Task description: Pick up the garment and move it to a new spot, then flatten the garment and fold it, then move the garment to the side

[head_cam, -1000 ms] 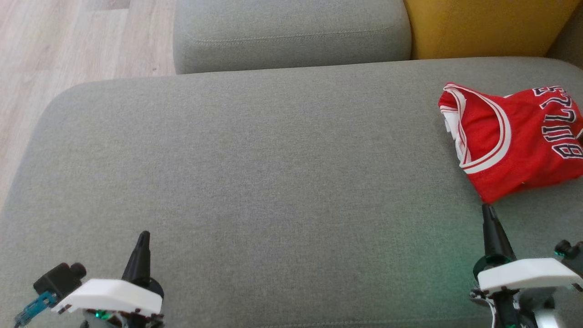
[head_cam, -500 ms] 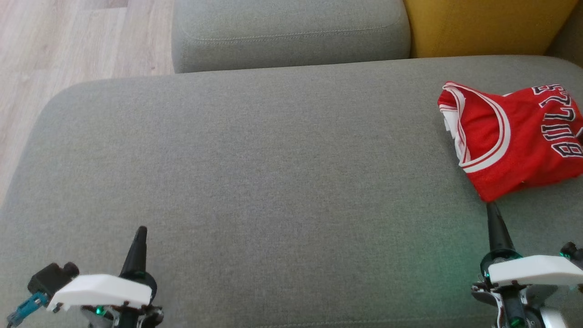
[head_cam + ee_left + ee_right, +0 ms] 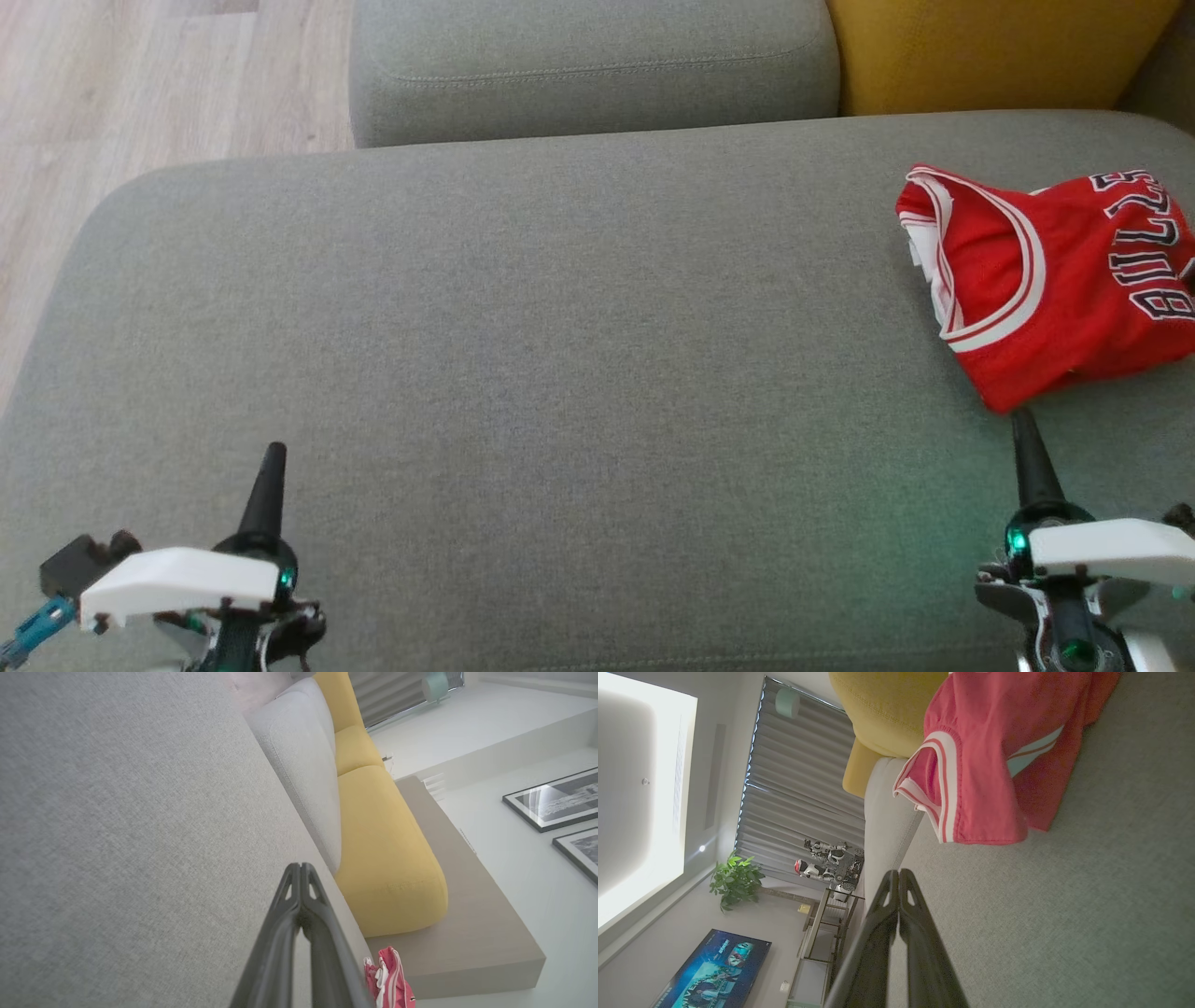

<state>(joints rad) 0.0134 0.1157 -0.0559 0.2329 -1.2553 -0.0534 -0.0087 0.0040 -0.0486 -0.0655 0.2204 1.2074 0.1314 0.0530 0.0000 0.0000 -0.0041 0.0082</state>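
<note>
Looking down on the sofa seat (image 3: pixel 560 355), I find the garment (image 3: pixel 1046 280) at the seat's right end, toward its back edge. The frame cuts off its far right part, so I cannot see where it ends. It is a red jersey with white-and-red trim, loosely folded. Black lettering outlined in white reads BULLS, turned sideways. Its neck opening faces the seat's middle, and its long axis runs along the seat's length. The right tool (image 3: pixel 1023 420) is pinched fully together with nothing in it. Its tip is just short of the garment's near corner, and the right wrist view shows bare seat between them. The left tool (image 3: pixel 271 457), likewise closed and empty, hangs over the seat's front left.
</note>
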